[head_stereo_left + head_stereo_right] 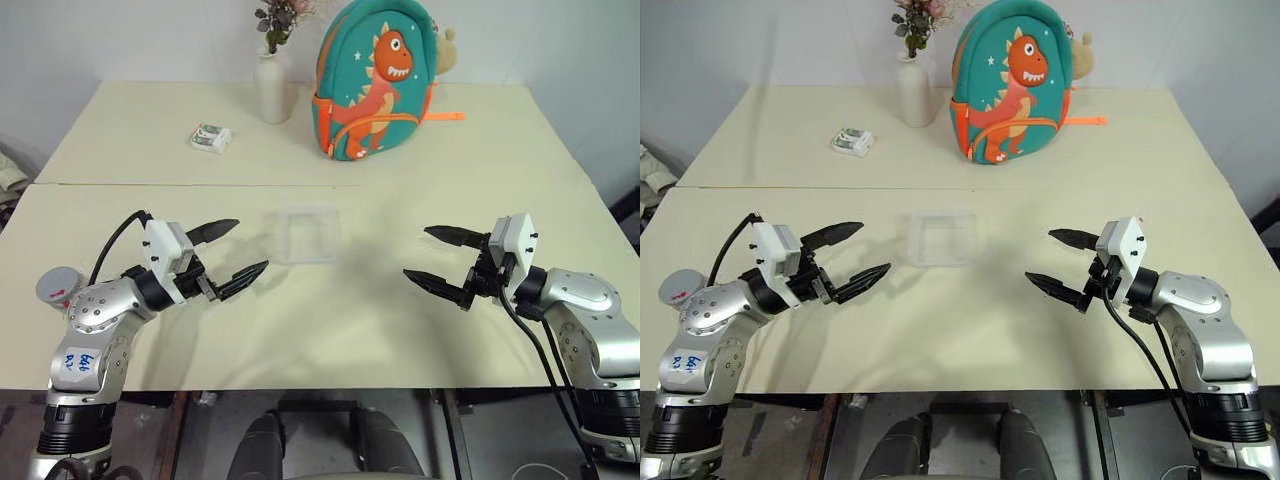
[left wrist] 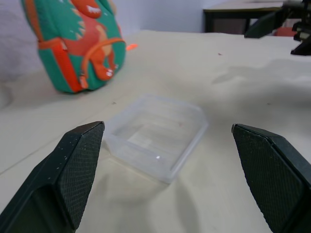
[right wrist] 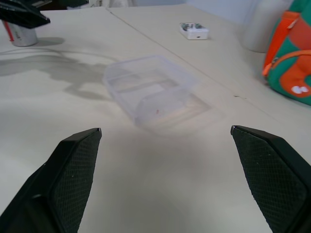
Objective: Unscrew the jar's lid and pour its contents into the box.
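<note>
Worktop [image 1: 330, 330]: cream, uncluttered
Jar [image 1: 58, 288]: lidded, untouched, far left
Box [image 1: 303, 234]: empty, central
Left gripper [image 1: 228, 258], right gripper [image 1: 432, 258]: fingers wide, holding nothing
Progress: nothing begun

Box [image 1: 303, 234]: small shallow clear plastic tray, square w/ rounded corners, sits flat & open side up on the table [image 1: 330, 330], about centre, betw. left & right sides. Looks empty apart from a tiny reddish speck inside.

Jar [image 1: 56, 287]: short silver-grey metal cylinder w/ red marks, upright at near-left edge of table, well apart from box, partly hidden behind the left arm. Lid [image 1: 680, 285]: flat round grey cap, red mark on top, still on jar. Contents can't be seen.
</note>
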You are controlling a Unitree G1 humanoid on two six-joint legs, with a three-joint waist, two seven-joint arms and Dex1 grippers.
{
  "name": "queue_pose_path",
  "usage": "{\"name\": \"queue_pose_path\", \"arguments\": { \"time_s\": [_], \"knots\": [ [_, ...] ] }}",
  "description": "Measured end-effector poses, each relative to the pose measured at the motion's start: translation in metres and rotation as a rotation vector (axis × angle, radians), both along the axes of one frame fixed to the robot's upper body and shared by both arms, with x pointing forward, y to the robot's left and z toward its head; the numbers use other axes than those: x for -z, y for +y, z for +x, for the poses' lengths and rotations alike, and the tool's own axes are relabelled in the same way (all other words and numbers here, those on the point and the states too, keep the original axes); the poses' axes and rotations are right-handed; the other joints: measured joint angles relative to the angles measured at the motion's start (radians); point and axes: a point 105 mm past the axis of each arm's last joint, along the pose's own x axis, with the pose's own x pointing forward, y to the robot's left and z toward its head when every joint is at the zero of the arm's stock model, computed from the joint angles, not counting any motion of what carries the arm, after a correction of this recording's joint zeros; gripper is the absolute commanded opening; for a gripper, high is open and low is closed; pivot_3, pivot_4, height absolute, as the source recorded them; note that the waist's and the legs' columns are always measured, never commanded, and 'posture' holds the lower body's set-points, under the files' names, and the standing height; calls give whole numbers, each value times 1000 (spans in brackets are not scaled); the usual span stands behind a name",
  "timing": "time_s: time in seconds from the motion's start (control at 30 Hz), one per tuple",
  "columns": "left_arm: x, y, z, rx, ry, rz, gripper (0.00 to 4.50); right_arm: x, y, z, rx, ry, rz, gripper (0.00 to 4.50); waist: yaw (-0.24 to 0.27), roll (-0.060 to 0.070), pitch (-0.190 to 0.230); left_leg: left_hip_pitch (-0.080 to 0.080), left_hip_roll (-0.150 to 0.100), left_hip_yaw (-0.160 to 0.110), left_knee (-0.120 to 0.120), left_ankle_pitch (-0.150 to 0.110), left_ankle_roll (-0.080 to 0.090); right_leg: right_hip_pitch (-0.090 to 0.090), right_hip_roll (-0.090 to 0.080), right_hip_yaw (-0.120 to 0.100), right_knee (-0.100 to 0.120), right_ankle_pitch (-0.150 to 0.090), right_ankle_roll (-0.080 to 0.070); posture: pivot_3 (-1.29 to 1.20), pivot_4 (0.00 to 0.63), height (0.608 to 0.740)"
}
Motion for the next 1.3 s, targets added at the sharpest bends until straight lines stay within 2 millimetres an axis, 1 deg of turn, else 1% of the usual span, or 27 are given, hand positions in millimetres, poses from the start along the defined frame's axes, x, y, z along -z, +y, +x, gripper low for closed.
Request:
{"name": "queue_pose_path", "arguments": {
  "time_s": [0.13,0.2,0.3,0.37,0.47,0.6,0.67,0.8,0.87,0.93,1.0,1.07,1.17,1.3],
  "knots": [
    [1,2,-1,-12,0,5,4482,-10,7,5,-28,-41,4,4500,-6,0,0,2,1,1,0,0,0,0,1,1,0,0,-1,0,150,740],
    [2,3,-3,-22,1,6,4482,-8,9,8,-40,-35,8,4500,-5,0,0,1,1,1,0,0,0,0,1,1,0,0,-1,0,150,740],
    [1,7,-12,-57,-15,9,4482,-3,15,12,-65,-9,30,4500,-9,0,0,1,1,2,0,0,1,0,1,2,0,1,1,0,150,740],
    [-2,12,-21,-104,-40,-2,4482,-5,23,17,-98,-12,45,4500,-17,0,0,1,1,3,0,-1,1,0,1,3,0,1,1,0,150,740],
    [-2,25,-43,-226,-76,-41,4482,-11,39,24,-161,-26,63,4500,-24,0,0,2,2,3,0,-2,1,0,1,3,0,2,2,0,150,740],
    [7,44,-76,-423,-82,-105,4482,-17,61,31,-239,-41,97,4500,-21,0,0,2,2,4,0,-2,0,0,1,4,0,1,1,0,150,740],
    [16,53,-92,-543,-68,-117,4482,-17,68,36,-261,-34,111,4500,-20,-1,0,2,2,5,1,-2,0,0,1,5,-2,-3,-6,0,150,740],
    [26,71,-117,-790,-49,-189,4482,-23,82,42,-318,-45,126,4500,-18,-1,0,0,1,5,5,-2,1,1,1,5,-4,-4,-10,0,150,740],
    [34,78,-125,-892,-15,-228,4482,-24,84,43,-329,-53,130,4500,-18,-1,0,0,1,6,8,-3,1,2,1,6,-6,-4,-11,0,150,740],
    [45,88,-133,-1012,19,-263,4482,-22,84,45,-337,-42,132,4500,-23,-1,0,-1,1,6,11,-4,2,4,2,6,-10,-2,-12,0,150,740],
    [50,97,-140,-1118,24,-286,4482,-18,85,46,-340,-34,134,4500,-26,-2,0,-2,1,7,14,-5,2,4,2,7,-12,-1,-13,0,150,740],
    [50,104,-142,-1184,14,-301,4482,-19,90,47,-352,-34,136,4500,-27,-2,0,-3,1,8,14,-5,2,4,2,8,-14,0,-13,0,150,740],
    [45,109,-138,-1219,-22,-331,4482,-24,93,47,-366,-54,136,4500,-27,-2,0,-3,1,9,14,-6,2,4,2,9,-15,0,-13,0,150,740],
    [45,118,-130,-1266,-47,-378,4482,-24,95,46,-371,-55,140,4500,-24,-2,0,-3,2,9,13,-8,3,3,3,9,-15,0,-12,0,150,740]
  ]
}}
